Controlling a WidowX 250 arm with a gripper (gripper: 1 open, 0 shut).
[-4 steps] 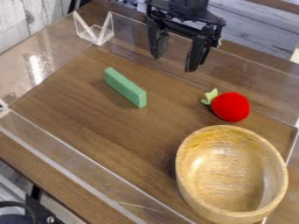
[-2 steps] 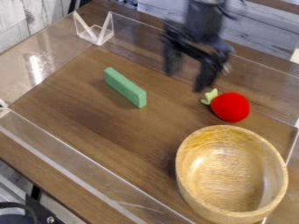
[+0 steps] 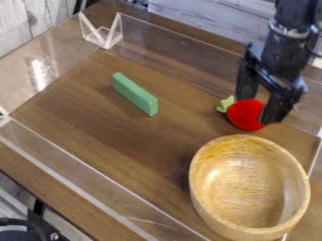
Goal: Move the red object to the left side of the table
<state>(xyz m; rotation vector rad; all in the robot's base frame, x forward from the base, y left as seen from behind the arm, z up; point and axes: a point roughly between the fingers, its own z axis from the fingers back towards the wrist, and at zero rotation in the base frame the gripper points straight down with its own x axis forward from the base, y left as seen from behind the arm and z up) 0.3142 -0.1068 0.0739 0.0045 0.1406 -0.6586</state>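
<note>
A black robot tool [image 3: 261,105] is hanging straight down over the right part of the dark brown wood-grain table [image 3: 88,127], which is edged with low clear acrylic walls. Its two dark fingers [image 3: 277,105] are standing wide apart, one on either side of the small round bright red toy fruit [image 3: 247,115]. The fingers are straddling the fruit's upper part and hiding some of it; whether either finger is touching it cannot be told, and they are not clamping it. The fruit is sitting on the table at the right, its little green leafy tip pointing left. Just in front of it, at the near right corner, a round light wooden bowl [image 3: 249,185] is resting upright. A green rectangular block [image 3: 135,94] is lying flat well to the left of the tool, near the middle of the table.
</note>
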